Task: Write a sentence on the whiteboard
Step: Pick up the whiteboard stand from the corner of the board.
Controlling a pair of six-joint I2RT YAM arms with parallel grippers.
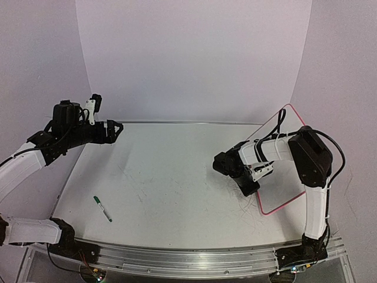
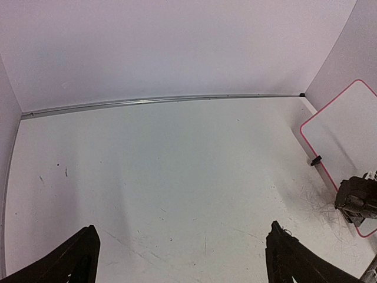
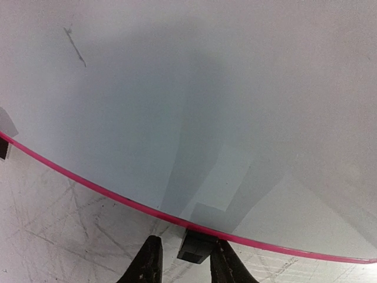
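The white, scuffed worktop [image 1: 177, 177] filled most of the overhead view. At its right side stood the whiteboard [image 1: 281, 187], glossy white with a thin red-pink rim. It rested on its long lower edge and seemed to lean back toward the right wall.

The right arm bent down over the board's near lower edge. The right end effector [image 3: 184, 263] had its fingers [image 3: 147, 262] drawn close on either side of a black clip foot [image 3: 196, 247] on the rim. Whether they actually pinched the foot could not be told.

The left end effector [image 2: 182, 265] hung above the far left of the worktop, well apart from the board. Its jaws were spread wide and held nothing.

A green marker [image 1: 102, 209] lay flat near the front left of the worktop, touched by neither arm. A second clip foot [image 2: 316, 160] sat farther along the same edge.
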